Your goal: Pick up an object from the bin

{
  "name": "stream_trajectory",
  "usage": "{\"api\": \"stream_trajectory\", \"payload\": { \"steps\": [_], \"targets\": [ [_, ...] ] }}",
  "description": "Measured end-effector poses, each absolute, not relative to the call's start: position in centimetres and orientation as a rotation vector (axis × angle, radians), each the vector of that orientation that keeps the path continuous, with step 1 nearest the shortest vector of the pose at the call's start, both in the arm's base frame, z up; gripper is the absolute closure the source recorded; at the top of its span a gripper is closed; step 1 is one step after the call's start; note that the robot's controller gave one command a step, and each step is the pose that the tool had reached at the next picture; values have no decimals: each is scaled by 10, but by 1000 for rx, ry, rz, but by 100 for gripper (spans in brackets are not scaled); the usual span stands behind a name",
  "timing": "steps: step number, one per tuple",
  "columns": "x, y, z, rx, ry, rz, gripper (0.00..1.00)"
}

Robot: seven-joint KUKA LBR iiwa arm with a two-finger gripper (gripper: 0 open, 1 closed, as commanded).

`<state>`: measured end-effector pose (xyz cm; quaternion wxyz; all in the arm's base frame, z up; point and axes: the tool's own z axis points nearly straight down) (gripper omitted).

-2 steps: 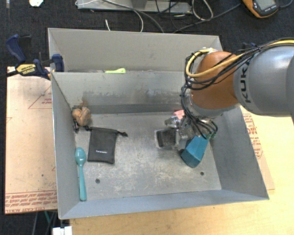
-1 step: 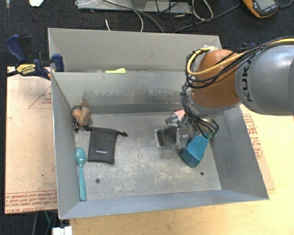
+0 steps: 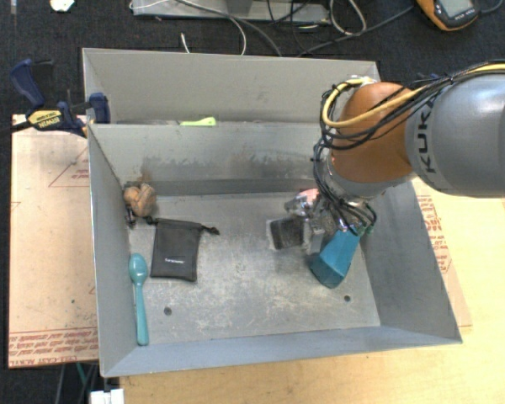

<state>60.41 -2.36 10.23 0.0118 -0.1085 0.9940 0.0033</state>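
The gripper [image 3: 318, 225] hangs low, right of the frame's centre; whether it is wide or narrow I cannot tell. Just beside it a teal block [image 3: 335, 259] lies tilted on the bin [image 3: 236, 310] floor. The block looks light, stiff and smooth, probably best pinched across its flat narrow sides
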Motion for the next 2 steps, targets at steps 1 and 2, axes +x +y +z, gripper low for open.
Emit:
{"api": "stream_trajectory", "payload": {
  "steps": [1,2],
  "targets": [
    [604,-23,106,-337,3098,11,100],
    [604,-23,112,-336,3098,11,100]
  ]
}}
